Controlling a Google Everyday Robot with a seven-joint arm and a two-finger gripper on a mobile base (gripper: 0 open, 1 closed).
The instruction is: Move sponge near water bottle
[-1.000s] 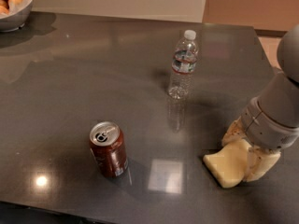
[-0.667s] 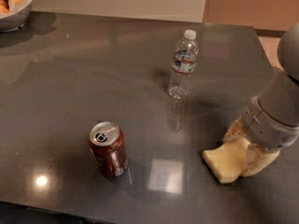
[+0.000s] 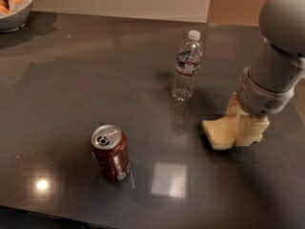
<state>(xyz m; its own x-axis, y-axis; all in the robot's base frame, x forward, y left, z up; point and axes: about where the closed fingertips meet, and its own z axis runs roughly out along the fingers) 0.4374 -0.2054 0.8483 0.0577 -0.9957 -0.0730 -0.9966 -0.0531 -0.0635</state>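
The pale yellow sponge (image 3: 216, 132) is low over the dark table, to the right of and a little nearer than the water bottle (image 3: 187, 68). The bottle stands upright near the table's middle, clear with a white cap and a red-and-blue label. My gripper (image 3: 241, 124) hangs from the grey arm at the right and is shut on the sponge's right end, its cream fingers (image 3: 251, 131) on either side of it. A gap of about one sponge length separates sponge and bottle.
A dark red soda can (image 3: 110, 152) stands upright at the front left. A bowl (image 3: 13, 17) of round pale food sits at the far left corner. The table's far edge (image 3: 119, 17) meets a pale wall.
My gripper has carried the sponge up and to the left, closer to the water bottle. The bottle and the can have not moved.
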